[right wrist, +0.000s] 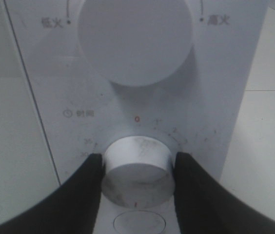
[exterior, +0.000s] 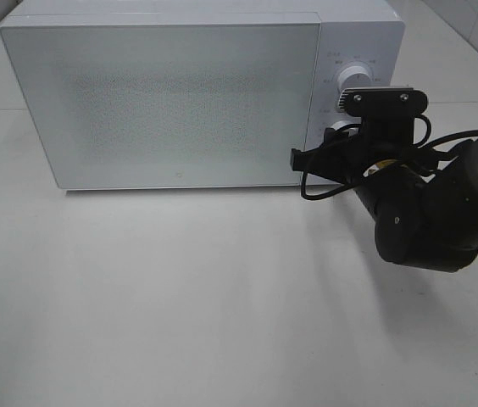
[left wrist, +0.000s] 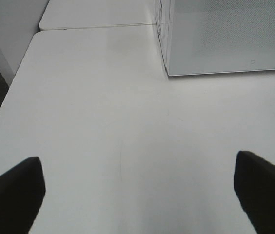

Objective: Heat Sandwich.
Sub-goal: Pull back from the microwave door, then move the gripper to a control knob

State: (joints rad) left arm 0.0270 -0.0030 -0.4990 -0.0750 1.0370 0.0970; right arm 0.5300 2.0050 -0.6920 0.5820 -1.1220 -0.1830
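The sandwich is out of view. A white microwave (exterior: 171, 93) stands at the back of the table with its frosted door shut. My right gripper (right wrist: 136, 171) is at the control panel, and its black fingers (right wrist: 81, 192) press both sides of the lower timer knob (right wrist: 136, 158). From above, the right arm's wrist (exterior: 379, 136) covers that knob. My left gripper (left wrist: 138, 173) hangs wide open over bare white tabletop (left wrist: 103, 122), holding nothing, with the microwave's corner (left wrist: 225, 39) ahead of it.
The upper power knob (right wrist: 135, 39) sits above the timer knob, also seen as a white dial (exterior: 358, 75) from above. A round button (right wrist: 138, 223) lies below the timer knob. A table seam (left wrist: 98, 25) runs beyond the left gripper.
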